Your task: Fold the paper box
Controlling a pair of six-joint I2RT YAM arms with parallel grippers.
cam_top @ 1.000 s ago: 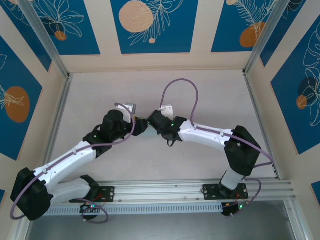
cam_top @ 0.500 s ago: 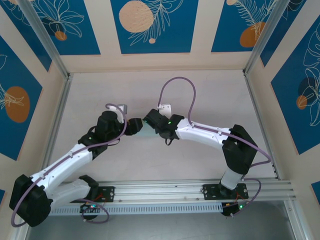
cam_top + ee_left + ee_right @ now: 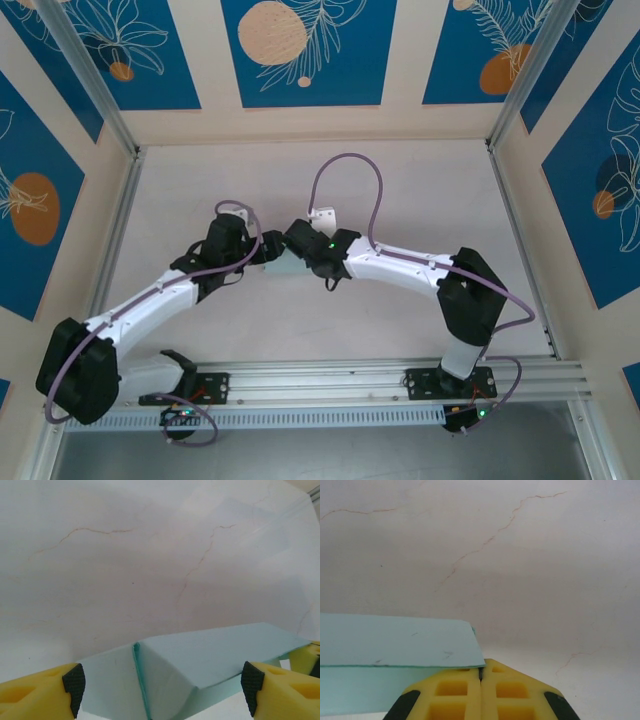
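Where the two arms meet: the paper box (image 3: 283,266), pale mint card, sits near the middle of the tabletop (image 3: 420,190), between the two wrists.
Left fingers (image 3: 35,695): spread wide, one yellow tip on each side of the box, gripping nothing; a creased fold of the card lies between them.
Right fingers (image 3: 455,690): pressed flat together, nipping a corner of the box's flap at their tips.
Change from a second ago: the left wrist has shifted a little leftward, and the pale card shows more plainly between the two wrists.
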